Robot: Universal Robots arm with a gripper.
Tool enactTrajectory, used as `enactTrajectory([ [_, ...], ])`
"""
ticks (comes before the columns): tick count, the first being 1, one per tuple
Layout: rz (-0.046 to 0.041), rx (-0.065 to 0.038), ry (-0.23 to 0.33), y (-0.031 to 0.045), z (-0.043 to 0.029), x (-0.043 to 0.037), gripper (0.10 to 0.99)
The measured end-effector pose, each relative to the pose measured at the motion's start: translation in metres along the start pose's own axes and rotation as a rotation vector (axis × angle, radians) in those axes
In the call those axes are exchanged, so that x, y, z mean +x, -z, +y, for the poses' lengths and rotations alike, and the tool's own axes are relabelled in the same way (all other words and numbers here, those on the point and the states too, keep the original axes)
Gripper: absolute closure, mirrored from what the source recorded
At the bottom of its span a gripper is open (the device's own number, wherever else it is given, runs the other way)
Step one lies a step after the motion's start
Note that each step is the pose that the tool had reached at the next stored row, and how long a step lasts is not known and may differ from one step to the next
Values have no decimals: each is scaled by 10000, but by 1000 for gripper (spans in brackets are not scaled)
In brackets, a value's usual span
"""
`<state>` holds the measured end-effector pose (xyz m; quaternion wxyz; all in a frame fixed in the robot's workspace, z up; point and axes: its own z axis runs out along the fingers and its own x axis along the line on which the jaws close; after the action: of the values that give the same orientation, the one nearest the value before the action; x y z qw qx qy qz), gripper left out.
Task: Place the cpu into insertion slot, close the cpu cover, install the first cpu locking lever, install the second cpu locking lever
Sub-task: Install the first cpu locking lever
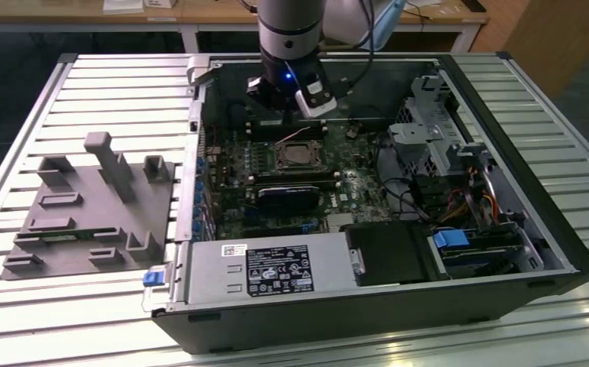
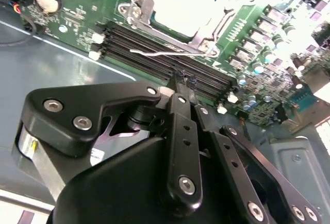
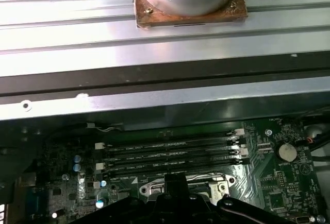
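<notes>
While its jaws are clenched shut on nothing, the gripper (image 2: 181, 82) hangs low over the black memory slots (image 2: 124, 37), just beside the insertion slot (image 2: 209, 36). A thin silvery locking lever (image 2: 154, 53) juts out along the socket's edge, its bent end free above the memory slots and close to the gripper. The cpu (image 2: 180, 2) lies flat in the socket, with the cpu cover (image 2: 146, 0) lying down around it. In the exterior view the arm (image 1: 292, 30) reaches into the open computer case (image 1: 376, 313), which sits on a slatted table (image 1: 121, 84).
</notes>
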<state>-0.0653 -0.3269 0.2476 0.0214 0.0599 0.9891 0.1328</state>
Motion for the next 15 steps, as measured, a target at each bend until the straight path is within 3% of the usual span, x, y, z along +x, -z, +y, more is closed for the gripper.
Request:
enactTrajectory([
  [6,-1,2,-1,-1,1,-12,980],
  [9,-61,-4,-7,-3,1,-12,980],
  [15,-569,-73,130,-23,-5,-11,980],
])
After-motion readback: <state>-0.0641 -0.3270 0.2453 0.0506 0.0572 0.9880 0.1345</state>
